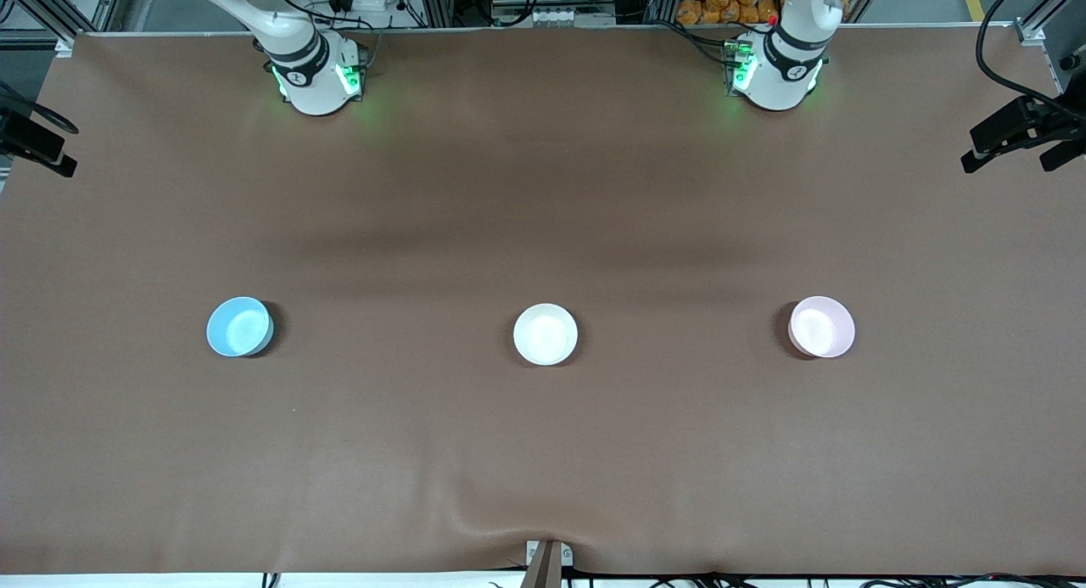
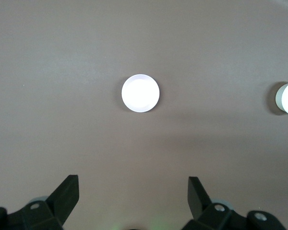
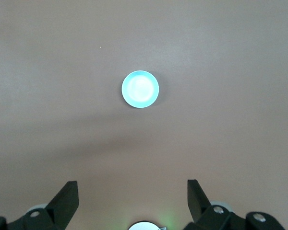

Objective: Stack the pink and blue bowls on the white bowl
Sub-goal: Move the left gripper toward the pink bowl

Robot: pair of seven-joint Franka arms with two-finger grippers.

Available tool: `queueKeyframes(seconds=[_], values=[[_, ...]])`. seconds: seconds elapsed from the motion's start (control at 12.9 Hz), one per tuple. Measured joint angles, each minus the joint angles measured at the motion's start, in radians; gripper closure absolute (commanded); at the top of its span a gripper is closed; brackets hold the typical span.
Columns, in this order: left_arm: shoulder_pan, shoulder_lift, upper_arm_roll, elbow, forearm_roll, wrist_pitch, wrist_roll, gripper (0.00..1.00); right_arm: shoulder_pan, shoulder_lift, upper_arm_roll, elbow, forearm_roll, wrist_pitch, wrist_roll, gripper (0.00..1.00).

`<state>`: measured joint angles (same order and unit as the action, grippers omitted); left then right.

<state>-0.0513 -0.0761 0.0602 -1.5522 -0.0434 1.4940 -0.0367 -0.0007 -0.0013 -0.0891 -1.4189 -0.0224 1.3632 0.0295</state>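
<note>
Sitting in row across brown table (image 1: 543, 452), well apart, wide bare cloth all round: blue bowl (image 1: 240, 327) at 9 o'clock of white bowl (image 1: 545, 334), pink bowl (image 1: 821, 327) at 3 o'clock. All upright, smooth, same size, none stacked. Left gripper (image 2: 133, 191) high over pink bowl, fingers spread apart, empty. Right gripper (image 3: 132, 191) high over blue bowl, fingers likewise apart, empty.

White arms (image 1: 297, 28), black joint bands, green base lights; black hand fingers (image 2: 67, 194)
</note>
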Motion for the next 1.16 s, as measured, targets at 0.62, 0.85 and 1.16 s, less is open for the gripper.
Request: queueKeyframes(seconds=[0.62, 0.85, 1.16], values=[[0.0, 0.002, -0.001, 0.0, 0.0, 0.0, 0.0, 0.0, 0.0, 0.0, 0.0, 0.0, 0.0, 0.0, 0.0, 0.0], [0.005, 0.026, 0.002, 0.0, 0.0, -0.001, 0.002, 0.0, 0.0, 0.0, 0.0, 0.0, 0.0, 0.0, 0.0, 0.0], [0.027, 0.094, 0.009, 0.0, 0.001, 0.001, 0.005, 0.0, 0.0, 0.0, -0.001, 0.0, 0.0, 0.0, 0.0, 0.0]])
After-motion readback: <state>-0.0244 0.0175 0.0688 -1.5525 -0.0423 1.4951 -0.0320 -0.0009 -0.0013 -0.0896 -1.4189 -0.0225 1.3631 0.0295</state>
